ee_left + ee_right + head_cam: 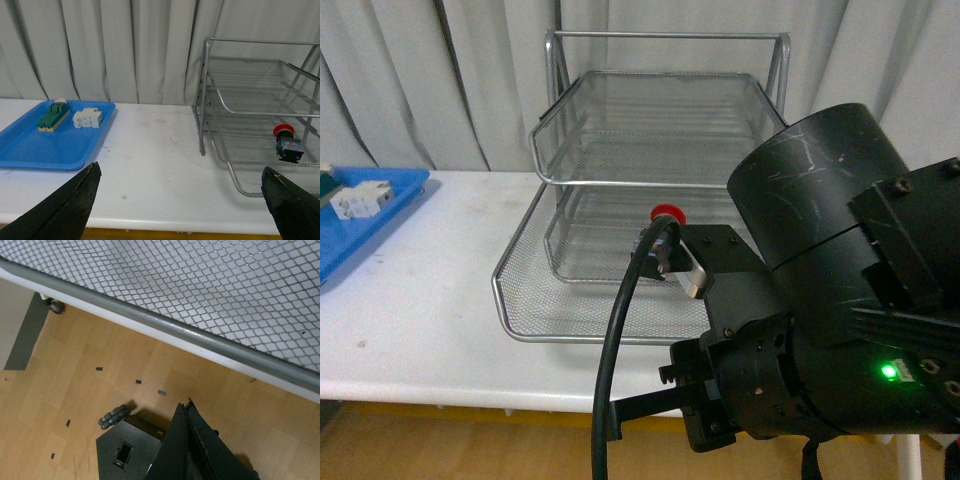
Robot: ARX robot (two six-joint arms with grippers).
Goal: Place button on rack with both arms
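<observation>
The button (288, 145) sits in the rack's (250, 187) lowest tray; left gripper (180, 200) spread, the right gripper (186, 440) apparently clenched empty.

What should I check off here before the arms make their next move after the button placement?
1. Button on the rack: ok, it rests in the lowest tray.
2. Button free of both tools: ok.
3. Left tool open: ok, fingers wide apart.
4. Right tool shut: ok, fingers together, below the rack's rim.
5. Blue tray items undisturbed: ok.
6. Button sitting stably: cannot tell.
</observation>
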